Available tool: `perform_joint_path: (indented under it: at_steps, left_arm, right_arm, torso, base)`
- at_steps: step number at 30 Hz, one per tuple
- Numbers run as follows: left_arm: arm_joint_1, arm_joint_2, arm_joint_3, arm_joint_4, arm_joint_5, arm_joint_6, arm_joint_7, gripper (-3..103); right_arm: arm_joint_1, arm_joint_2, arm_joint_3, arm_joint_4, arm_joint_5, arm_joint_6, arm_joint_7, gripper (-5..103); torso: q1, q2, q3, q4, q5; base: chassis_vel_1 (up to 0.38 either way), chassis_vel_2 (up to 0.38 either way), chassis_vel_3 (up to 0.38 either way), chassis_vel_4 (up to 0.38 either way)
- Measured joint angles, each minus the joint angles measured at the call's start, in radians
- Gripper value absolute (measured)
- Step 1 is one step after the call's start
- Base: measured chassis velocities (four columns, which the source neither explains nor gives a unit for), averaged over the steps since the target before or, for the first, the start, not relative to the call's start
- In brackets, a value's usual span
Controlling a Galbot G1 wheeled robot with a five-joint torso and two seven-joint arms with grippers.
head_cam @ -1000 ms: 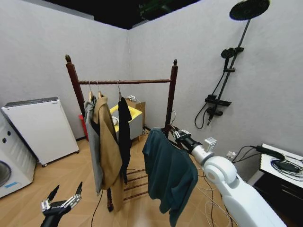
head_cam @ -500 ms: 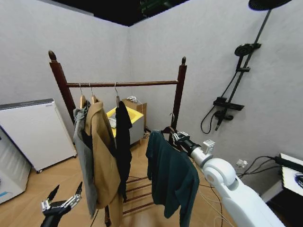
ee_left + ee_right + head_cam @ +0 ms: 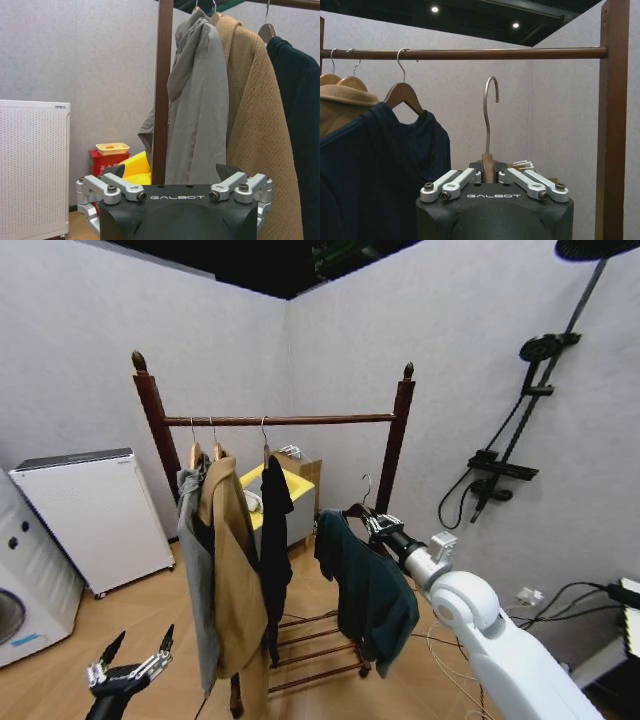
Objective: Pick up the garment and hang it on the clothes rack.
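Here we see the right gripper (image 3: pixel 378 527) reaching forward from the right side of the scene, its fingers (image 3: pixel 454 180) clamped on the wooden neck of the hanger (image 3: pixel 488 131) that carries the garment (image 3: pixel 368 592). The dark teal shirt-jacket hangs below the gripper, in front of the right post of the clothes rack (image 3: pixel 280 421), and its hem drapes down near the slatted shelf at the rack's foot. In the right wrist view we find the hanger's metal hook standing upright, its curved top below the horizontal bar and apart from it, with the right post just beside it. Farther left on that bar we count three other hangers already in place: a grey hooded jacket (image 3: pixel 197 570) nearest the left post, a tan long coat (image 3: pixel 233 580) next to it, and a black garment (image 3: pixel 274 540) to the right of those. The bar is bare between the black garment and the right post. Our left gripper (image 3: pixel 132 665) waits low at the near left, well apart from the rack, with its fingers (image 3: pixel 120 184) spread wide and nothing between them. Beyond the rack we make out a white appliance (image 3: pixel 92 515) against the left wall and a black shower-head pole (image 3: pixel 530 390) on the right wall.
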Motion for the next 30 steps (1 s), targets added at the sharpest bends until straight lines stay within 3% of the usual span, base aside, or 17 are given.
perform_joint_path:
  at_steps: [12,18,21,28,30]
  left_arm:
    - [0.000,0.000,0.000,0.000,0.000,0.000,0.000,100]
    - [0.000,0.000,0.000,0.000,0.000,0.000,0.000,100]
    - [0.000,0.000,0.000,0.000,0.000,0.000,0.000,100]
    - [0.000,0.000,0.000,0.000,0.000,0.000,0.000,100]
    - [0.000,0.000,0.000,0.000,0.000,0.000,0.000,100]
  right_arm:
    - [-0.001,0.005,-0.003,0.000,0.001,-0.001,0.009,9]
    - [0.034,-0.005,-0.013,0.009,0.031,-0.009,0.080,9]
    - [0.145,-0.051,-0.032,0.028,0.129,-0.047,0.172,9]
    - [0.301,-0.140,-0.054,-0.004,0.241,-0.082,0.184,9]
    - [0.404,-0.181,-0.106,-0.048,0.309,-0.096,0.169,9]
  torso:
    - [0.000,0.000,0.000,0.0005,-0.0001]
    - [0.000,0.000,0.000,0.0005,0.0000]
    - [0.000,0.000,0.000,0.0002,-0.0004]
    - [0.000,0.000,0.000,0.0001,-0.0002]
    - [0.000,0.000,0.000,0.0002,-0.0001]
  base:
    - [0.012,0.014,0.014,0.010]
    - [0.029,0.012,0.009,0.019]
    - [0.000,0.000,0.000,0.000]
    - [0.000,0.000,0.000,0.000]
    - [0.000,0.000,0.000,0.000]
